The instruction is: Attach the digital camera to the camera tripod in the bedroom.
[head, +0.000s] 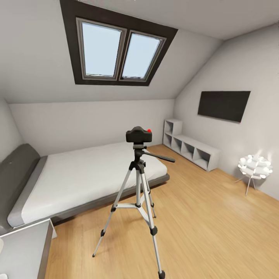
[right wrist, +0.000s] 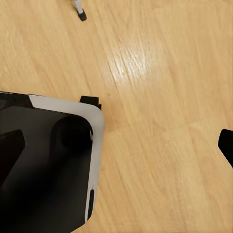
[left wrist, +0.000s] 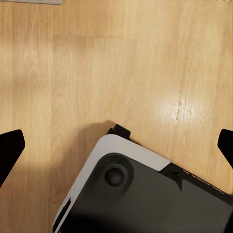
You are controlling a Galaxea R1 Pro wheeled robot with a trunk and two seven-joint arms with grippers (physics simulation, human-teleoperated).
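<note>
The digital camera (head: 138,135), small and black with a red dot on top, sits on the black pan head of the camera tripod (head: 138,193). The tripod stands on the wood floor in front of the bed, its handle pointing right. One black tripod foot (right wrist: 81,14) shows in the right wrist view. My left gripper (left wrist: 116,148) is open over the floor and my own base, with nothing between its fingers. My right gripper (right wrist: 118,148) hangs open the same way, empty. Both are apart from the tripod.
A low grey-framed bed (head: 77,178) lies behind the tripod at left. White cube shelves (head: 190,149) line the right wall under a dark screen (head: 223,104). A white lamp (head: 254,166) stands far right. A grey cabinet corner (head: 27,248) is near left.
</note>
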